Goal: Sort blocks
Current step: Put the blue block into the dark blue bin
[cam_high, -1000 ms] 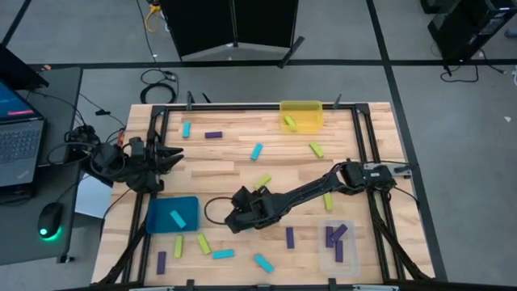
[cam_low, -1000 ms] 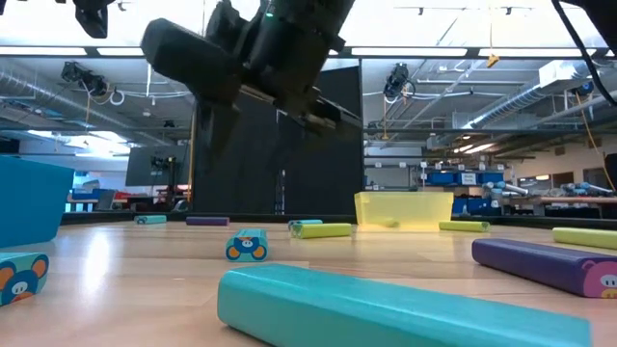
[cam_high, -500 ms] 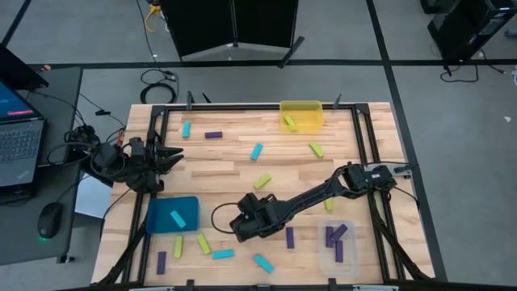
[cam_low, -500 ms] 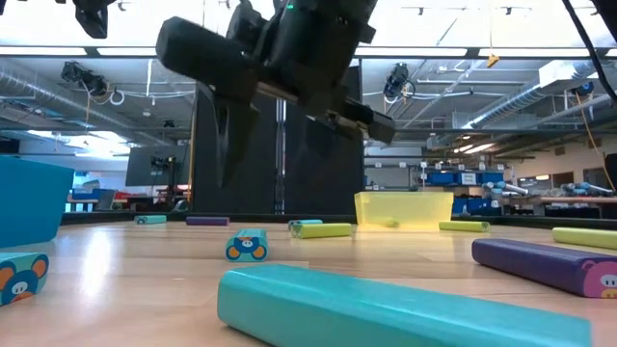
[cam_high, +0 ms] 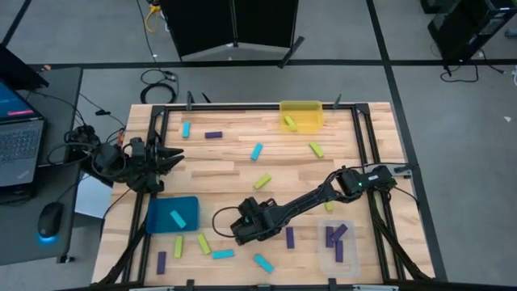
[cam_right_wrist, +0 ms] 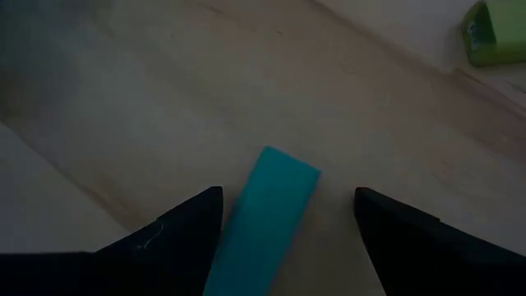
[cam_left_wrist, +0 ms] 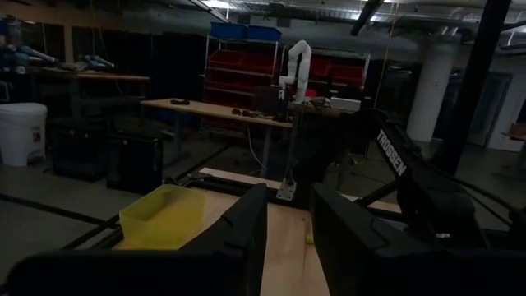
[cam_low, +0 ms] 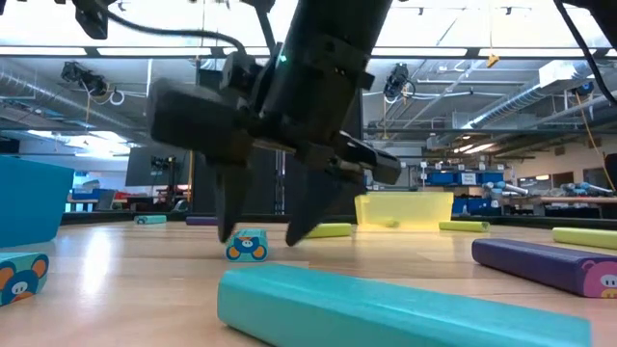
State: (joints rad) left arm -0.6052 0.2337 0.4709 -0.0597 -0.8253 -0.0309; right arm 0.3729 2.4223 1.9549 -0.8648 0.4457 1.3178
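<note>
Blocks [cam_high: 257, 151] lie scattered across the wooden bench [cam_high: 230, 166] between the yellow bin [cam_high: 301, 114], teal bin [cam_high: 172, 215] and clear bin [cam_high: 338, 246], the right pincer [cam_high: 236, 234] spread open over a cyan block [cam_right_wrist: 263, 218] while the left pincer [cam_high: 173, 157] waits parted at the bench's edge.

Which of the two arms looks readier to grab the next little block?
The right. Its right gripper hangs open astride a cyan rectangular block on the wooden table. The left gripper waits at the table's left edge, away from any block.

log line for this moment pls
right gripper: open, low over table, straddling cyan block | left gripper: open, idle at table's left edge | block not yet gripped
</note>
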